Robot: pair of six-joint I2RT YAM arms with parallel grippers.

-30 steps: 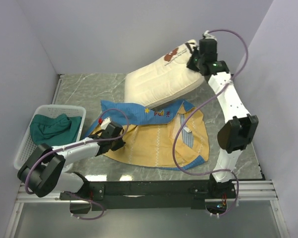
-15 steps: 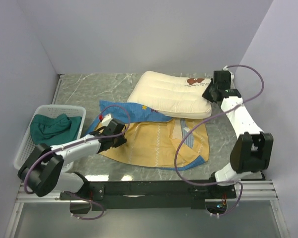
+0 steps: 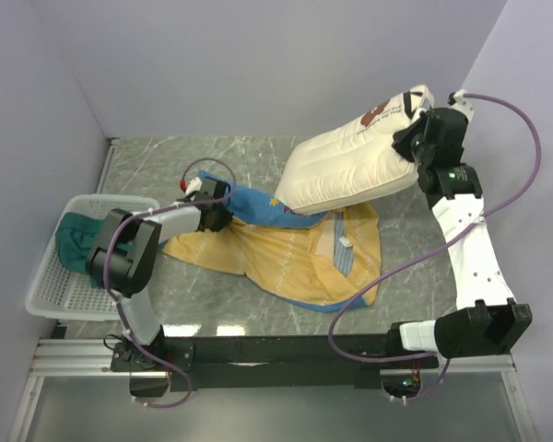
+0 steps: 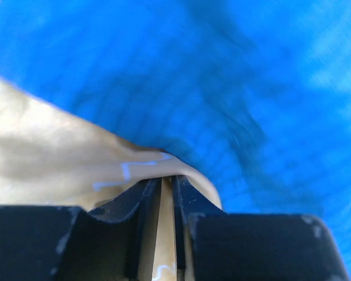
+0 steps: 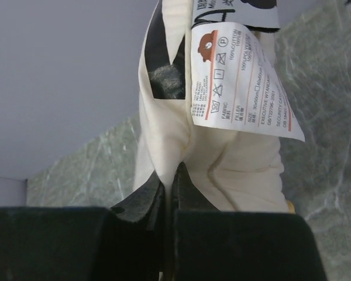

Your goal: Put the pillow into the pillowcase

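The cream-white pillow (image 3: 350,170) with a brown bear print hangs tilted, its right end raised and its left end low over the pillowcase (image 3: 286,258). My right gripper (image 3: 413,140) is shut on the pillow's right edge; the right wrist view shows the pillow (image 5: 175,134) pinched by its fabric beside its white tag (image 5: 240,82). The pillowcase lies on the table, mustard face up with a blue flap at its far left. My left gripper (image 3: 219,214) is shut on that edge; the left wrist view shows yellow cloth (image 4: 162,228) between the jaws and blue cloth (image 4: 234,88) beyond.
A white basket (image 3: 51,276) with a dark teal-green cloth (image 3: 74,241) stands at the left edge of the grey marble table (image 3: 166,166). Lavender walls close in the back and both sides. A black rail (image 3: 286,350) runs along the near edge.
My right gripper has lifted the pillow's right end up and to the right, tilting the pillow. My left arm has swung back, dragging the pillowcase's left edge further away.
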